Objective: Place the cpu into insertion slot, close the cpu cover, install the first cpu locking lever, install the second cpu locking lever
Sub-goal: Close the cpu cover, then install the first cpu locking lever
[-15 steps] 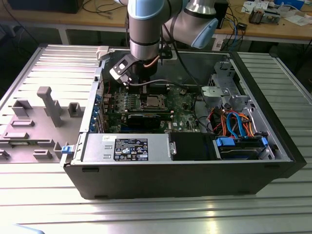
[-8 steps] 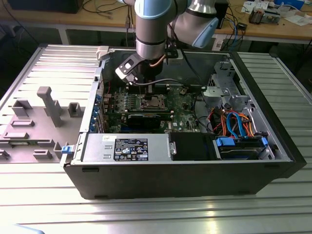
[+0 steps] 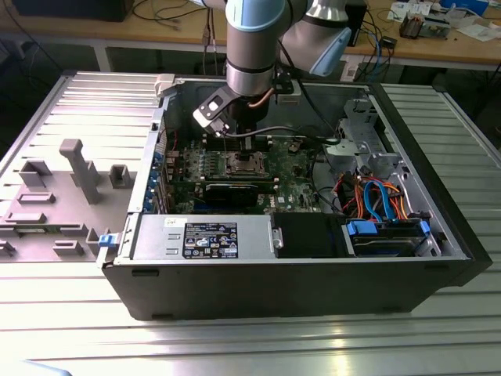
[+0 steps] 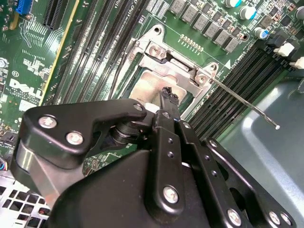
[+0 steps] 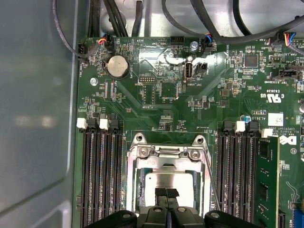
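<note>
1. While the grey fixture block (image 3: 78, 168) sits at the exterior view's left, outside the computer case (image 3: 274, 290), the work is inside, on the green board.
2. Toward the middle, the insertion slot (image 3: 239, 163) lies flat between banks of memory slots (image 5: 99, 175), straight below the gripper (image 5: 166, 194).
3. The cpu (image 5: 183, 185) is seated in it, metal top up; being square, it has no real long axis. The cpu cover (image 5: 166, 153) appears folded down around it.
4. The gripper's tips are pressed together on nothing, poised just over the cpu; whether they touch it I cannot tell.
5. A thin locking lever (image 4: 242, 102) juts free beside the socket, its long axis slanting out over the memory slots, seemingly unlatched.
6. Rightmost, blue and orange cables (image 3: 372, 189) lie bunched together.
</note>
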You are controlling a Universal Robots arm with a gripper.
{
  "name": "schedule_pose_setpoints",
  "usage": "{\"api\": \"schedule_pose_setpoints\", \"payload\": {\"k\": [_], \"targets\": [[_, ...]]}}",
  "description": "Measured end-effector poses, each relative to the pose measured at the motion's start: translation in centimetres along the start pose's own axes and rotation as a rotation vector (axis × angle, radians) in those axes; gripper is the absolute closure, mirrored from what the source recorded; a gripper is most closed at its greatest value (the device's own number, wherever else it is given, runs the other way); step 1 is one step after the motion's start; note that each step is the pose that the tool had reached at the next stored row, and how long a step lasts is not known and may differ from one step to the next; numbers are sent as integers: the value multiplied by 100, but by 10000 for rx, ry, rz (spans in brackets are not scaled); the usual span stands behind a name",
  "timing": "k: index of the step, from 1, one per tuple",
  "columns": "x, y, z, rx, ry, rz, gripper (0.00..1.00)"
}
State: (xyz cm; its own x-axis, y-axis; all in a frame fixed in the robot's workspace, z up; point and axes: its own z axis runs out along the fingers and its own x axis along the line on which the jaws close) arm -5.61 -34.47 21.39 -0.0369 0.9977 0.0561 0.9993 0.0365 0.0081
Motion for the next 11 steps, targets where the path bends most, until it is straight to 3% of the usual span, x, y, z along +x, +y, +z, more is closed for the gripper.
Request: {"api": "schedule_pose_setpoints", "payload": {"k": [11], "targets": [[1, 4, -2, -1, 1, 0, 89]]}}
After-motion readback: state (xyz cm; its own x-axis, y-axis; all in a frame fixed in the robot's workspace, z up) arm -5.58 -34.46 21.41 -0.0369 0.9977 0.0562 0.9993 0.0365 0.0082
